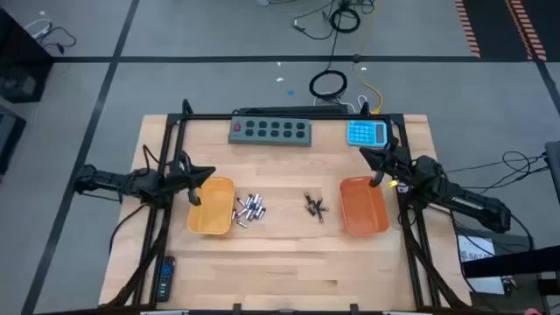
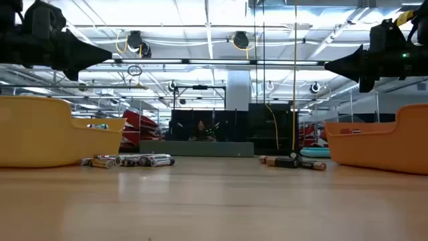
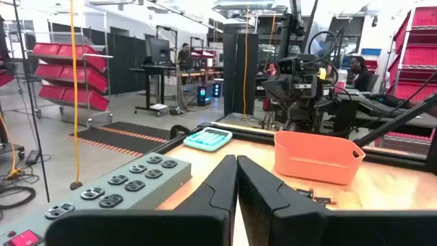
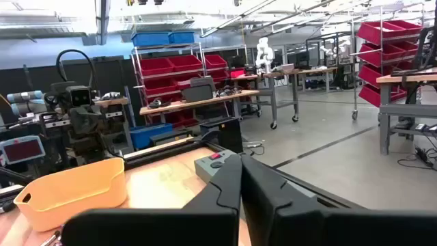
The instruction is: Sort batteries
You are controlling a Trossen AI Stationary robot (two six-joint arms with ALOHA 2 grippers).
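Observation:
Several thicker silvery batteries (image 1: 248,210) lie in a heap on the table beside the yellow tray (image 1: 211,206); in the low view the heap (image 2: 127,161) sits right of that tray (image 2: 40,134). A few thinner dark batteries (image 1: 314,206) lie left of the orange tray (image 1: 364,206), also seen low (image 2: 291,162). My left gripper (image 1: 203,172) hovers shut above the yellow tray's far edge, fingers (image 3: 235,179) together. My right gripper (image 1: 367,155) hovers shut above the orange tray's far edge, fingers (image 4: 240,174) together. Both stay high above the table (image 2: 100,53) (image 2: 334,65).
A grey power strip (image 1: 270,130) and a blue calculator (image 1: 367,133) lie along the far edge. A black remote (image 1: 164,277) rests at the near left corner. Bare wood stretches between the trays and toward the near edge. People stand in the room beyond.

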